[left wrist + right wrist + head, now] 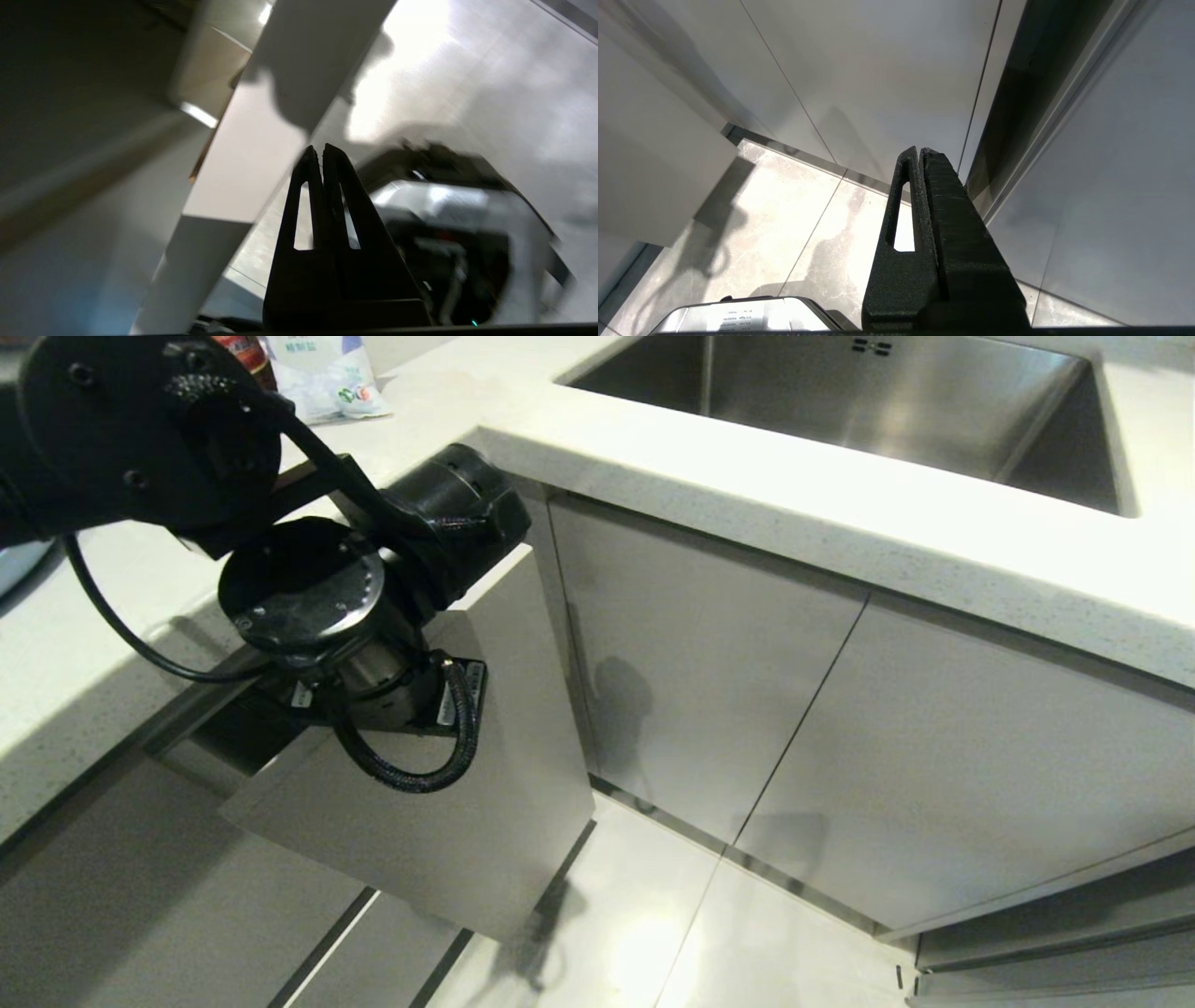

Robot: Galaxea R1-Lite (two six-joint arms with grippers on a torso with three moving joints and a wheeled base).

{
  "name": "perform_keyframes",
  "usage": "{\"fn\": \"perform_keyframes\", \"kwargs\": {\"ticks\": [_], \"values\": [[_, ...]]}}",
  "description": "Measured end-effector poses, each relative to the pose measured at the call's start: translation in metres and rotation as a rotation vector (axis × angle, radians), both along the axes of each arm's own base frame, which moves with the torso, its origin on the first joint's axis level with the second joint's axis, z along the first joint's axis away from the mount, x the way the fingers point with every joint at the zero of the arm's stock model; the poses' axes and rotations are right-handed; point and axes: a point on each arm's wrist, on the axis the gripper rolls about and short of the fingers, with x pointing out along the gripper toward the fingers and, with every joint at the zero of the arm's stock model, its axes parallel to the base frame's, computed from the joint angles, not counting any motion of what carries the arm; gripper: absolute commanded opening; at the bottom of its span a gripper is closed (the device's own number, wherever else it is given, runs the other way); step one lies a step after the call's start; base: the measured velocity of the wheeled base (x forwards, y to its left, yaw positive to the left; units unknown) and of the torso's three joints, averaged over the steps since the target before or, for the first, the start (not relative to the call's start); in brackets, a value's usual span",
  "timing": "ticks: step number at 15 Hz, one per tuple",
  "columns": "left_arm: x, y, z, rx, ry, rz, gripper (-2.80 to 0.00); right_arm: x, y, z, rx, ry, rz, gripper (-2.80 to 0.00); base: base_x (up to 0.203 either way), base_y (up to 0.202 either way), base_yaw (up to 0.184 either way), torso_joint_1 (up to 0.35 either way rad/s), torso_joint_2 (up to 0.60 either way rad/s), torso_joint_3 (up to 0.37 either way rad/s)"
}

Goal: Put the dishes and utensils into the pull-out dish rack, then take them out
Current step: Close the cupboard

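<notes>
Left claw point(322, 151) clenched, empty, hanging just beside white front panel point(439, 821) of pull-out dish rack, which stands partly out from under worktop point(840, 513). Rack basket hidden behind arm; dishes, utensils not in view. Right claw point(920, 154) clenched, parked low over floor by cabinet doors.

Risks, as judged:
- clenched fingers slip off panel edge, rack stalls half-open
- wrist cable point(411, 775) snags panel top
- arm hides basket, reach goes blind

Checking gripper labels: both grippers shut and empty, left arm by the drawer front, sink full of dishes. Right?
One error: the sink is empty in the head view. The rest holds: left gripper and right gripper are shut and empty, and the left arm is by the drawer front.
</notes>
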Motion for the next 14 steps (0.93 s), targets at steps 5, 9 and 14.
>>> {"fn": "perform_keyframes", "kwargs": {"ticks": [5,9,14], "values": [[0.021,0.033,0.003,0.081,-0.068,0.171,-2.80,0.000,0.000,0.000,0.000,0.000,0.000,-2.80,0.000,0.000,0.000,0.000,0.00,0.000],[0.022,0.035,0.005,0.083,-0.070,0.178,-2.80,0.000,0.000,0.000,0.000,0.000,0.000,-2.80,0.000,0.000,0.000,0.000,0.00,0.000],[0.016,0.026,0.004,0.082,-0.068,0.139,-2.80,0.000,0.000,0.000,0.000,0.000,0.000,-2.80,0.000,0.000,0.000,0.000,0.00,0.000]]}}
